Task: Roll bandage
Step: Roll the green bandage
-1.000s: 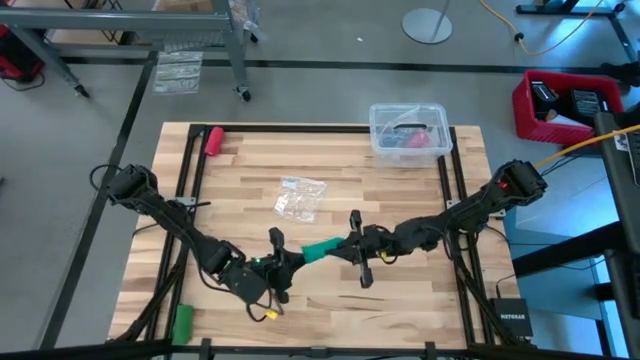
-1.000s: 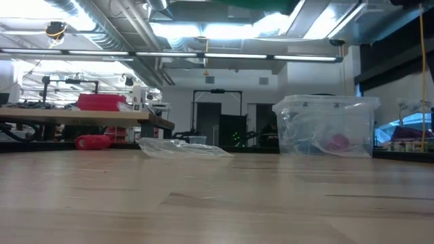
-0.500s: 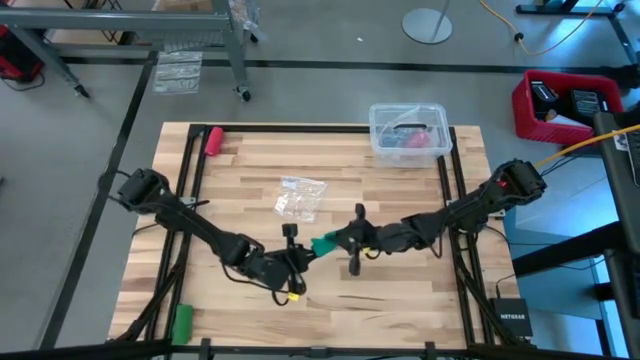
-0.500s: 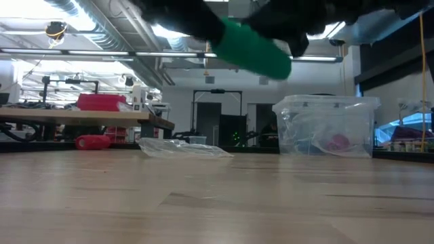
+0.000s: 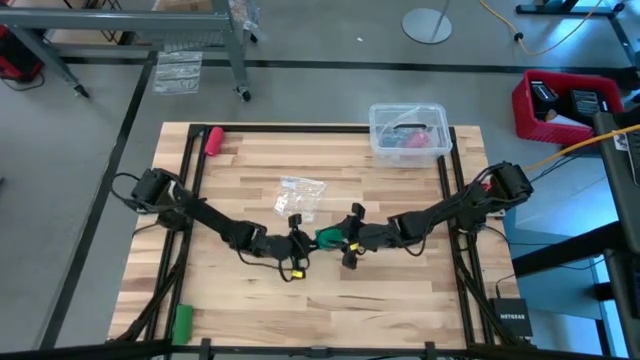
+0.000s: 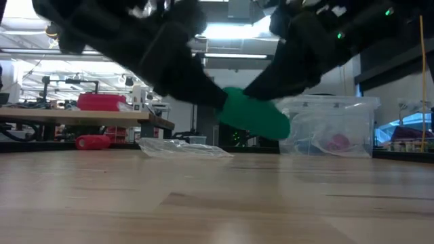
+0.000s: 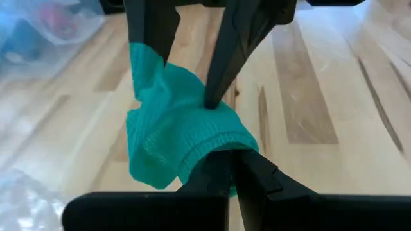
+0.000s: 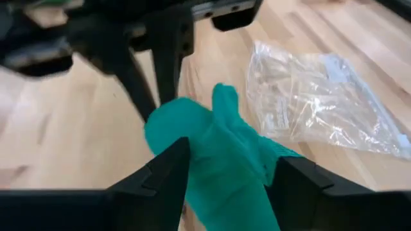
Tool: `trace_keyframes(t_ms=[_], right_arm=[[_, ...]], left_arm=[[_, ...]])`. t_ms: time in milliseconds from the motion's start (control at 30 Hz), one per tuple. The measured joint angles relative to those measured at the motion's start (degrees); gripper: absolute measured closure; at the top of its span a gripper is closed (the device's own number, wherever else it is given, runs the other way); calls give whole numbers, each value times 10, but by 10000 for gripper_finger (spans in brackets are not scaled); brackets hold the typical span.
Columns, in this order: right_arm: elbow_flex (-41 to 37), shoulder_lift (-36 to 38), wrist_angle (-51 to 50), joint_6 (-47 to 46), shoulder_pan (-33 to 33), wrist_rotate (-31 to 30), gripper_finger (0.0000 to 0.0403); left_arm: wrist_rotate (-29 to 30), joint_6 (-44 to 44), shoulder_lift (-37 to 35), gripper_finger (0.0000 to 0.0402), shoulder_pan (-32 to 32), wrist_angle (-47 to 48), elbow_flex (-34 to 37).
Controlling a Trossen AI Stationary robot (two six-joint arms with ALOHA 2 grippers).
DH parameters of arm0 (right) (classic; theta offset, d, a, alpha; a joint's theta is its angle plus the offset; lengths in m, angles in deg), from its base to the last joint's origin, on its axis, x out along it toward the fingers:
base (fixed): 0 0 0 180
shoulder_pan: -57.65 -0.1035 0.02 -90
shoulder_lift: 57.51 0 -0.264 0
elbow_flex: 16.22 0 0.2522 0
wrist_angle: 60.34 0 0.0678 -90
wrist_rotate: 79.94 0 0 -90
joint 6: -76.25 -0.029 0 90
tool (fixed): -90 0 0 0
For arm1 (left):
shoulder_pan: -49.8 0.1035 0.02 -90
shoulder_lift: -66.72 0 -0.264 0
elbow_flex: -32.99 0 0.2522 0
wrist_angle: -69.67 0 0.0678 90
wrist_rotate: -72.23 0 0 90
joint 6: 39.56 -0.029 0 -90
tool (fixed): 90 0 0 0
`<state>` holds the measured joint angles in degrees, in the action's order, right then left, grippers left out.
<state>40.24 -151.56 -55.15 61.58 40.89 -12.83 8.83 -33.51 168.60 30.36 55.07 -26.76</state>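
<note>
Bandage (image 5: 327,238), bunched between both grippers' jaws, its ends hidden.

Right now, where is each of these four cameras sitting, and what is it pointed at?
High view: above the table, looking straight down; both arms meet at the bandage.
Low view: at table-top height, looking level into the room; both arms come down onto the bandage.
Left wrist view: on the left arm, looking past the left gripper, shut on the bandage.
Right wrist view: on the right arm, looking past the right gripper, shut on the bandage.
All four share the bandage; high and right wrist views share the plastic bag.
</note>
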Motion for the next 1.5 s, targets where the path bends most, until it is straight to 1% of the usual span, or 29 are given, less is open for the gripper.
trace_keyframes(t_ms=[100, 267, 333, 467, 667, 867, 933, 1033, 1100, 1133, 1167, 1233, 1267, 1367, 1500], right_arm=[[0, -16, 4, 19, 15, 25, 216], [0, -49, 7, 32, 47, 35, 216], [0, -61, 10, 33, 63, 42, 216], [0, -72, 14, 33, 89, 75, 216], [0, -71, 15, 52, 106, 75, 216], [0, -71, 19, 157, 110, 112, 217], [0, -71, 20, 195, 110, 101, 217], [0, -71, 16, 267, 108, 51, 217], [0, -71, -3, 289, 108, 39, 217], [0, -71, -15, 290, 109, 46, 217], [0, -71, -28, 285, 112, 65, 217], [0, -71, -35, 271, 119, 121, 217], [0, -70, -35, 267, 121, 136, 217], [-1, -53, -46, 253, 120, 128, 217], [0, -10, -44, 251, 119, 135, 217]], left_arm=[[-43, 11, 0, 400, 22, -50, 43], [-95, 12, 0, 400, 51, -103, 88], [-96, 3, 0, 400, 60, -95, 92], [-101, -32, 0, 400, 74, -79, 91], [-102, -47, 1, 400, 94, -53, 91], [-104, -63, 2, 400, 98, -51, 90], [-104, -68, 2, 400, 98, -51, 90], [-100, -67, 2, 400, 98, -49, 91], [-99, -66, 2, 400, 99, -49, 90], [-99, -66, 2, 400, 99, -49, 90], [-100, -65, 2, 400, 98, -48, 90], [-102, -64, 2, 400, 97, -48, 91], [-103, -64, 2, 400, 97, -47, 91], [-103, -65, 2, 400, 97, -47, 91], [-103, -67, 2, 400, 97, -47, 91]])
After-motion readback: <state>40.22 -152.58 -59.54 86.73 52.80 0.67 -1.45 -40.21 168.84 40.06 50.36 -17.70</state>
